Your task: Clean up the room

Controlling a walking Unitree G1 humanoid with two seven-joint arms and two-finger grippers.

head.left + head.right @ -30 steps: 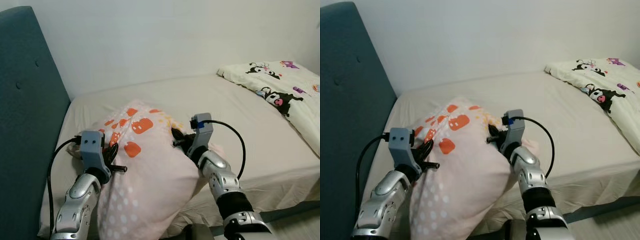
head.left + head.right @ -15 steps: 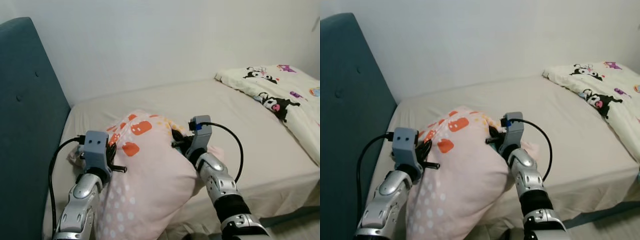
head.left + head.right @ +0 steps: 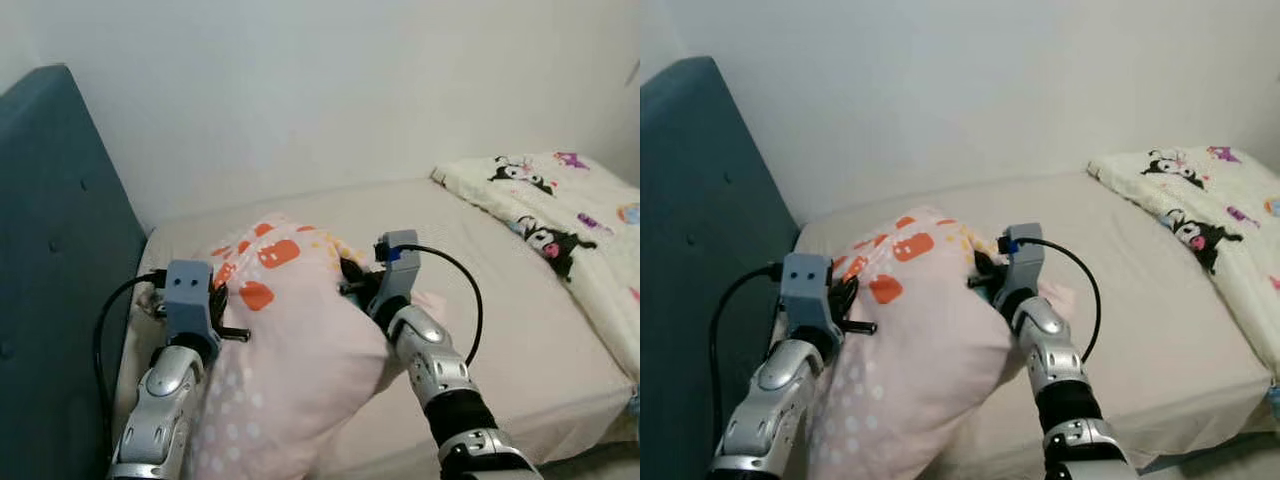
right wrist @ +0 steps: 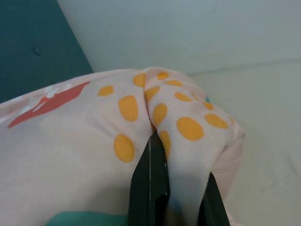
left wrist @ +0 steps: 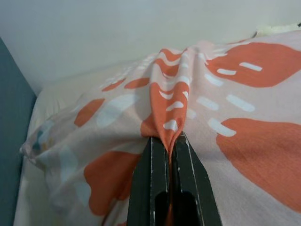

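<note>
Left eye view: I have the pink pillow [image 3: 290, 340] lifted between both arms, left pincer [image 5: 168, 149] and right pincer [image 4: 157, 141] each clenched on a fold. Beyond them, the bed [image 3: 480, 270] waits; placing it remains.

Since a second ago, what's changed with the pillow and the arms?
The arms have carried the pillow higher. Both end effectors, left and right, stay clamped on folds of the pillow, held up over the bed. The view has shifted, so the camera moved; the blanket lies as before.
</note>
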